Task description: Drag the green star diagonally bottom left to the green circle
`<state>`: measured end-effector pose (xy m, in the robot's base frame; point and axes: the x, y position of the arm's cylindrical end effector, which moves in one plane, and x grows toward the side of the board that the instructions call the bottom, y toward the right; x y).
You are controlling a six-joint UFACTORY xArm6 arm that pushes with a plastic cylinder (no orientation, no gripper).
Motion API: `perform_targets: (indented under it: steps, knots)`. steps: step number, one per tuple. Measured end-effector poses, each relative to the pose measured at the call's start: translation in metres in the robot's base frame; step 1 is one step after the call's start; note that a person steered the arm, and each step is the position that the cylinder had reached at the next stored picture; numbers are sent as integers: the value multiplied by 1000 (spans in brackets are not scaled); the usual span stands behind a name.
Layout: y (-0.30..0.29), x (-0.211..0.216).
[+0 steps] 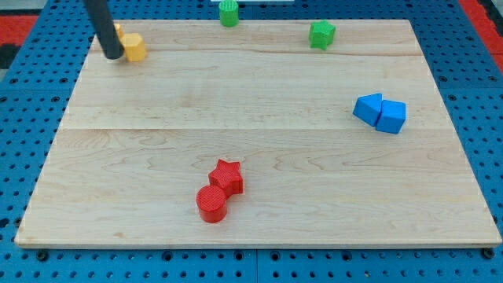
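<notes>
The dark rod is being held over the far-left corner of the wooden board [259,157], with my tip [115,56] resting on the surface there. No pincer is being carried by this arm, so nothing is being clenched or grasped. My tip is being pressed just beside a yellow block [135,47], whose shape cannot be made out clearly, while another yellow block [116,31] is being partly hidden behind the rod.

The green star [321,34] is being shown near the top edge, toward the right, well apart from my tip. The green circle [229,13], a cylinder, is being seen at the very top edge, near its middle, to the left of the star and slightly higher in the view.

Two blue blocks [380,113] are being displayed touching each other near the right edge. A red star [227,176] and a red cylinder [211,203] are being shown touching near the bottom edge, around its middle.
</notes>
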<state>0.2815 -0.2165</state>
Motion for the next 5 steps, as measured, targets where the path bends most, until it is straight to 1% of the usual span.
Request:
perform_targets:
  steps: [1,2,3,4,5]
  knots:
    - [16,0]
    - [50,-23]
    - [133,47]
    - [270,61]
    - [388,40]
